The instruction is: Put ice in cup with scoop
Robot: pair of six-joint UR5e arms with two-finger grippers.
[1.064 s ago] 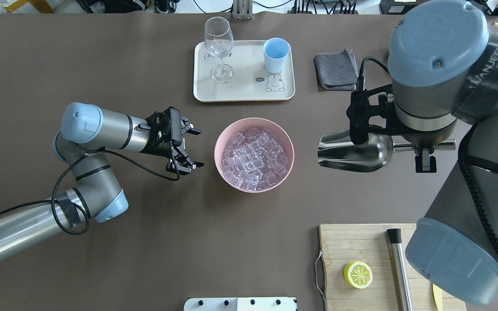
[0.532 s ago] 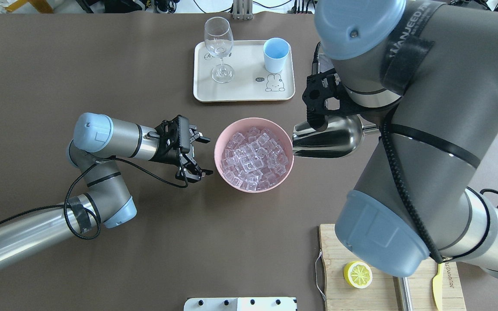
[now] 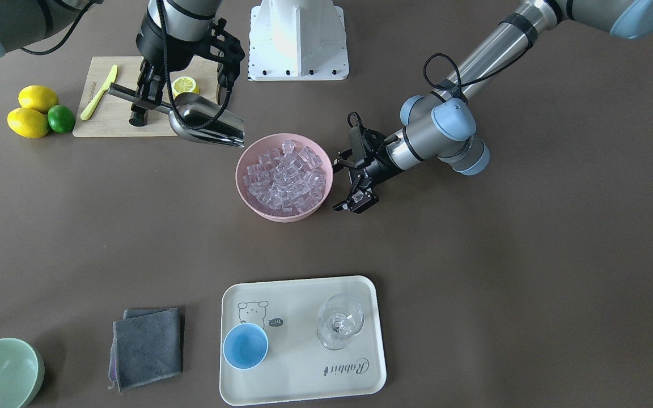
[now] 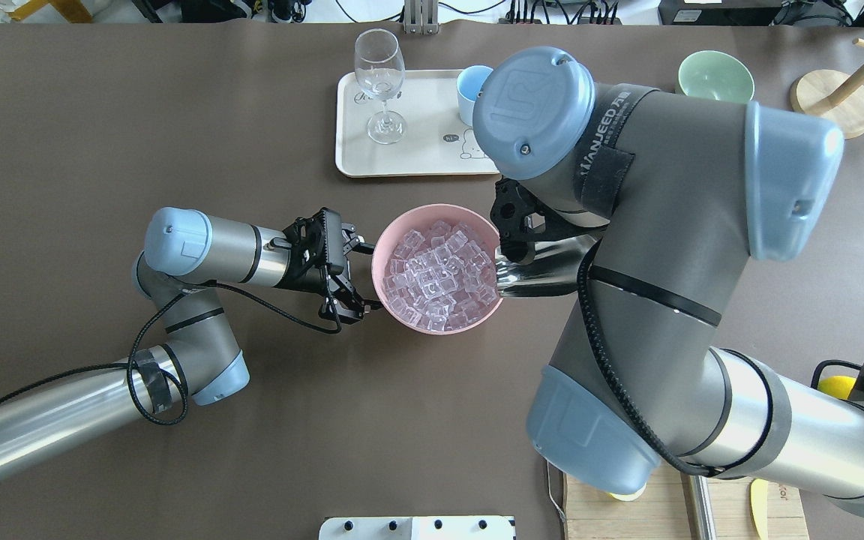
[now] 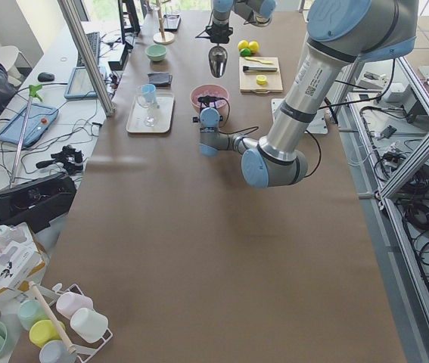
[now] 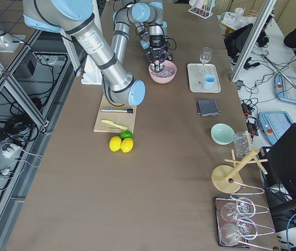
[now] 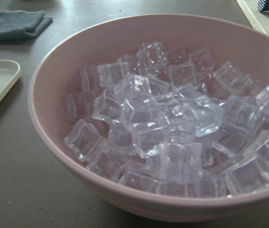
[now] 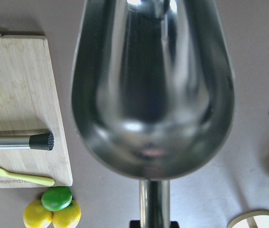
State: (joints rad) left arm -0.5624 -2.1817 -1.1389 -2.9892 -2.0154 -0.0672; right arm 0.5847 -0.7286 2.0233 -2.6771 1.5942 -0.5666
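Observation:
The ice (image 4: 439,274) is a heap of clear cubes filling a pink bowl (image 4: 432,328) at the table's middle; it also fills the left wrist view (image 7: 172,128). My right gripper (image 3: 145,102) is shut on the handle of the steel scoop (image 3: 207,126), which hangs tilted with its mouth above the bowl's rim. The scoop's trough (image 8: 153,95) is empty. My left gripper (image 4: 361,274) is open, close against the bowl's other side. The light-blue cup (image 3: 245,345) stands empty on a cream tray (image 3: 304,374); in the overhead view my right arm half hides it (image 4: 468,86).
A wine glass (image 3: 339,320) shares the tray. A grey cloth (image 3: 148,345) and a pale-green bowl (image 3: 0,374) lie beside it. A cutting board (image 3: 111,122) holds a lemon half (image 3: 185,85), a yellow knife (image 3: 98,92) and a steel cylinder (image 8: 11,141). Lemons (image 3: 32,110) and a lime (image 3: 61,119) lie next to it.
My right arm has swung the scoop left until its mouth is above the bowl's rim. My left gripper has moved right, up to the bowl's side.

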